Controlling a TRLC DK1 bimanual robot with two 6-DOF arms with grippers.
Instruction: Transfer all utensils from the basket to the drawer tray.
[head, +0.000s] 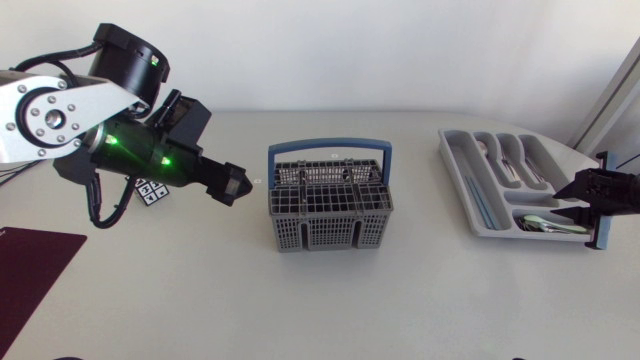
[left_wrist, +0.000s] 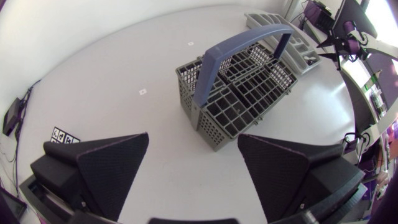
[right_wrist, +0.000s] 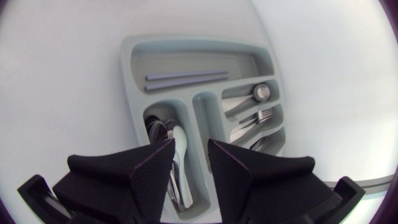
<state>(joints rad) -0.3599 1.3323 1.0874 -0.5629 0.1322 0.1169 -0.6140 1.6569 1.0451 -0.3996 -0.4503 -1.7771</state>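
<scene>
The grey mesh basket (head: 330, 215) with a blue handle (left_wrist: 231, 55) stands mid-table; no utensil shows in its compartments (left_wrist: 249, 93). The grey drawer tray (head: 455, 165) lies at the right and holds spoons (head: 545, 225), forks and a long blue-grey piece (right_wrist: 186, 78). My right gripper (head: 565, 190) hovers over the tray's spoon compartment. Its fingers stand a little apart, with nothing between them (right_wrist: 191, 149), and the spoons (right_wrist: 179, 146) lie just below. My left gripper (head: 238, 185) hangs left of the basket, open and empty (left_wrist: 194, 140), pointing at it.
A small black-and-white marker card (head: 150, 190) lies under my left arm. A dark red mat (head: 30, 270) covers the near left corner. The tray sits close to the table's right edge.
</scene>
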